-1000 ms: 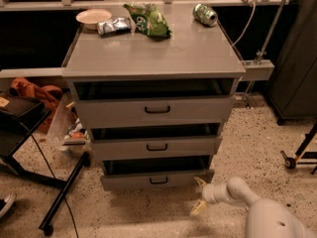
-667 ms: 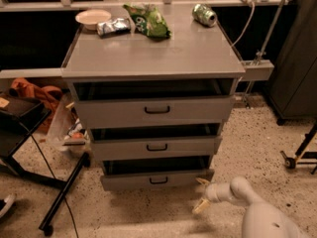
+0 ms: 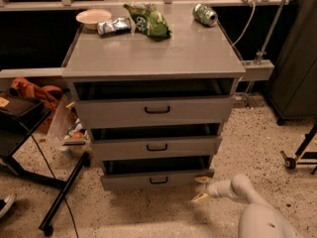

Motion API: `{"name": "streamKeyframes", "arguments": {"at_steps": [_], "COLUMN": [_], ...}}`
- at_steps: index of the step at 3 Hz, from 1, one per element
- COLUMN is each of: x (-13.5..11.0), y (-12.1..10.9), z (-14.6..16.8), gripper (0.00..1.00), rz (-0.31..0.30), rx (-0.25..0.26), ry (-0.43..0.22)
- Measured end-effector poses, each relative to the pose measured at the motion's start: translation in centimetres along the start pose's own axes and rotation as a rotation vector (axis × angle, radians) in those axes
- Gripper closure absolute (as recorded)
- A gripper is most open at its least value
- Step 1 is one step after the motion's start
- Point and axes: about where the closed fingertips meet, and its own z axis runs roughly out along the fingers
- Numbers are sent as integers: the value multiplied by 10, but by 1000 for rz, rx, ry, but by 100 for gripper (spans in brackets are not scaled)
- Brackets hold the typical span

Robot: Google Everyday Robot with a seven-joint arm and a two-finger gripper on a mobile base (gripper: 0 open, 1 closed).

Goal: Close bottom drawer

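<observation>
Grey drawer, lowest of three, sits pulled out toward me at the near foot of the cabinet, with a dark gap above its front. From my seat it looks no further in than a second ago.

What has changed is small: the gripper has crept left a touch, and it now sits at the drawer's right end, low on the near right of the scene. Its fingers are spread, one high and one low, with nothing between them. The upper fingertip looks to be at or against the front panel's right corner; I can't tell if it is truly touching. I read this as lining up for the push, which has yet to start.

The middle drawer and top drawer also stand open.

On the cabinet's far edge lie a bowl, a foil packet, a green bag and a tipped can. The floor is speckled stone. An orange cloth lies to the left.
</observation>
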Motion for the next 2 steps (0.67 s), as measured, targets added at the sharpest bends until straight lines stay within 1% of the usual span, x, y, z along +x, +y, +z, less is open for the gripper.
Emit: {"name": "streamKeyframes", "arguments": {"at_steps": [1,2], "x": [0,0], "y": [-1,1], "z": [-2,-3], "gripper": [0,0], "rz": [-4,-4], "rx": [11,11], "ry": [-4,-4]}}
